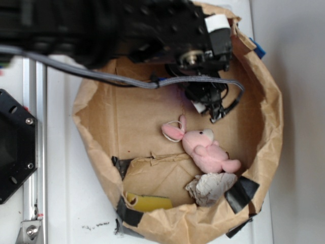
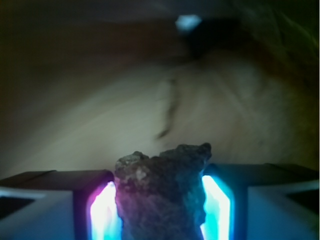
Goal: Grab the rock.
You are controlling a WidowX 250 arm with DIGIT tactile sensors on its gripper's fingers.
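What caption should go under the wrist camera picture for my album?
The gripper clamps the dark, jagged rock between its glowing fingers, above blurry brown paper.

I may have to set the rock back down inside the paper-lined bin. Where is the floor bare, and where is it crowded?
Bare floor lies at the bin's left side, between its left wall and the pink plush toy. Crowded: the lower right, where the toy, pale grey lump and yellow piece sit. The gripper holds the rock.
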